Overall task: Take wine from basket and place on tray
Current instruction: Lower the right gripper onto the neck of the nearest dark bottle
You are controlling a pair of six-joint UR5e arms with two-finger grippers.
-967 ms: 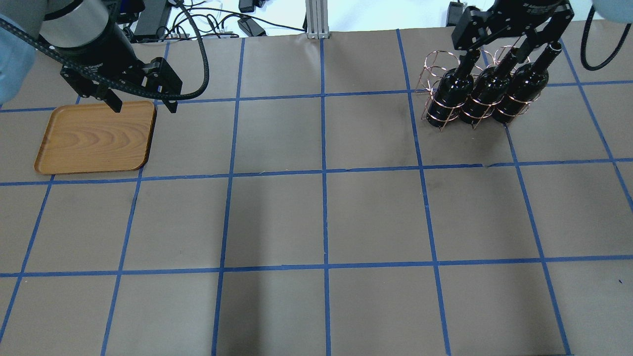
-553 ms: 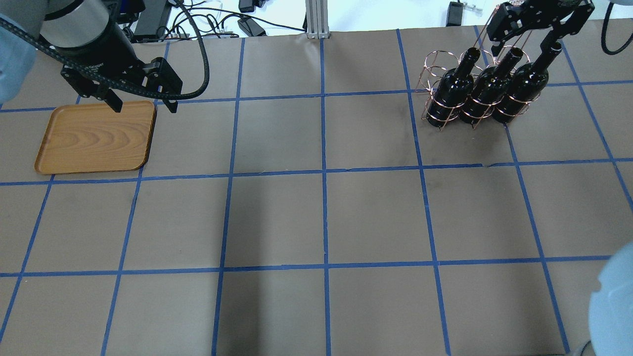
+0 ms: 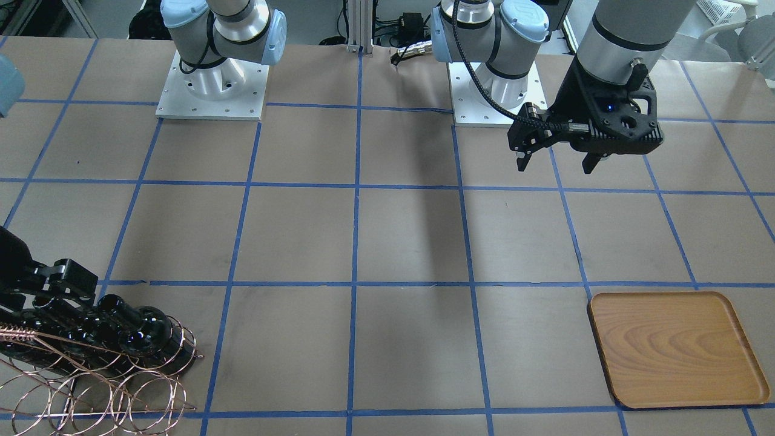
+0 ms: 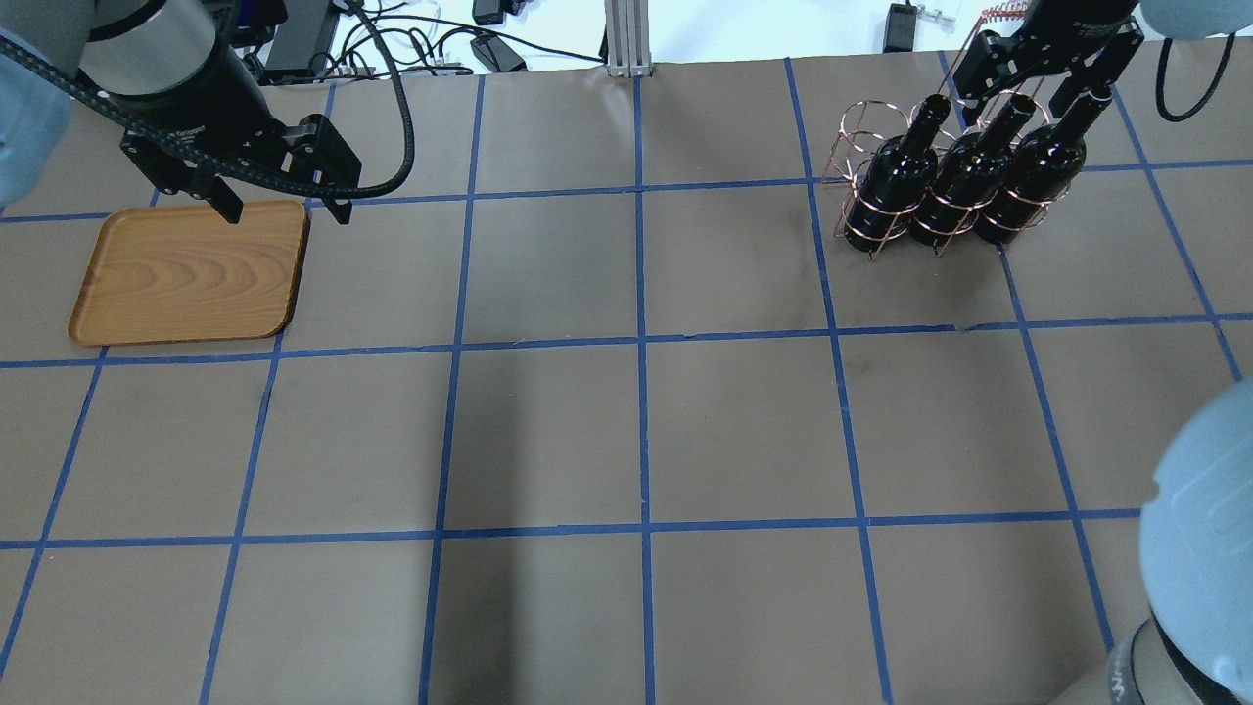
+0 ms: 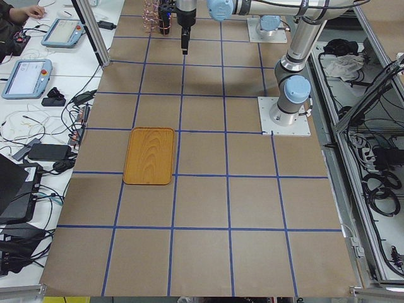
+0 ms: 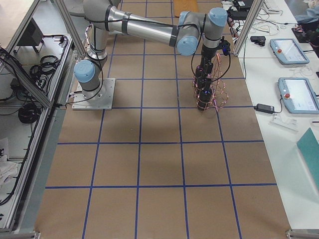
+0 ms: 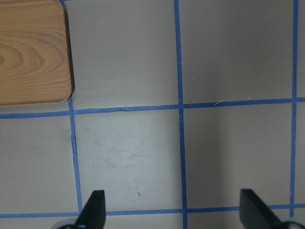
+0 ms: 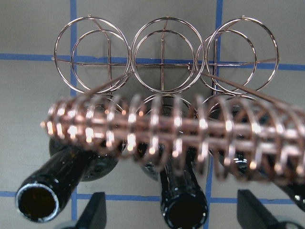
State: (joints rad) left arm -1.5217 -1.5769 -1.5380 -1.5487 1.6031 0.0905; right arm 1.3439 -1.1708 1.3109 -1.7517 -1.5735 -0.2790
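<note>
The wine is three bottles of the same kind, of glossy glass that is almost black, with no label. Each has a narrow neck with a lip at the mouth. In the right wrist view the mouths are open and hollow.

The bottles stand in the basket [image 4: 865,121], a rack of thin copper-coloured wire rings, at the far right part of the table [image 4: 636,431]. They fill the row of rings nearer to the robot, close side by side.

Each bottle stands upright on its base, so its long axis is vertical and its mouth points up. The slant of the necks in the overhead view comes only from the camera angle, because in the right side view they stand straight.

The twisted handle [image 8: 167,129] of the basket runs along the row, above the necks.

The right gripper [image 4: 1024,94] is above the necks with its jaws wide apart and holds nothing. In its wrist view the mouth of the middle bottle [image 4: 957,186] lies between the two fingers [image 8: 96,210], with a gap on each side.

The tray [image 4: 186,274], flat wood with a light-brown grain and rounded corners, lies on the robot's left side, well apart from the basket. The left gripper [image 4: 285,210] hovers above the table, well away from the tray, toward the robot and the middle of the table. Its jaws are also wide apart and hold nothing.
</note>
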